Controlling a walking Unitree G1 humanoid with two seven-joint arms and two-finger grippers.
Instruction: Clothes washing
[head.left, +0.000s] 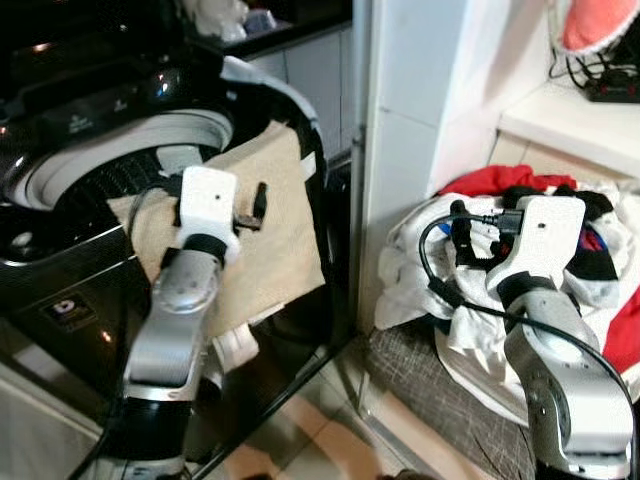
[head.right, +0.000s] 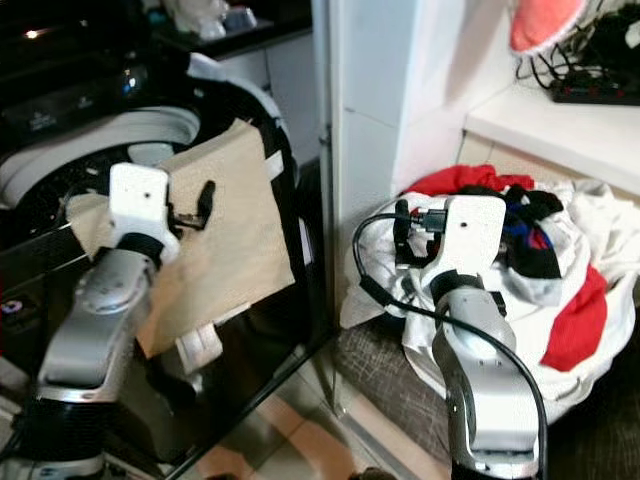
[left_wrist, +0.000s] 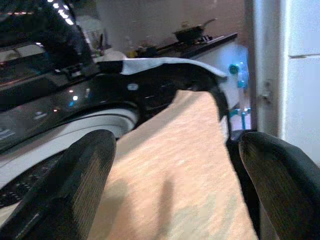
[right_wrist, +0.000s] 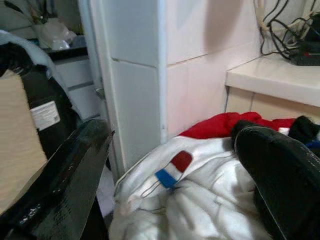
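Laundry time: both arms up, nothing being held atm

Left gripper (head.left: 258, 208) is hovering w/ fingers spread wide over the beige cloth (head.left: 265, 240), which is hanging over the front rim of the black top-load washer (head.left: 60, 265) and partly lying in the drum opening. Not touching it afaict. Right gripper (right_wrist: 170, 165) is also sitting wide open, pointing at the pile of clothes (head.right: 560, 280) (white, red, black stuff mixed) heaped in the corner by the white tiled pillar (head.left: 400, 130), just right of the washer. White top w/ a small red-white-blue patch (right_wrist: 172, 170) is lying right between its fingers in the wrist cam. Cables (head.left: 600, 75) are lying on the ledge above the pile.
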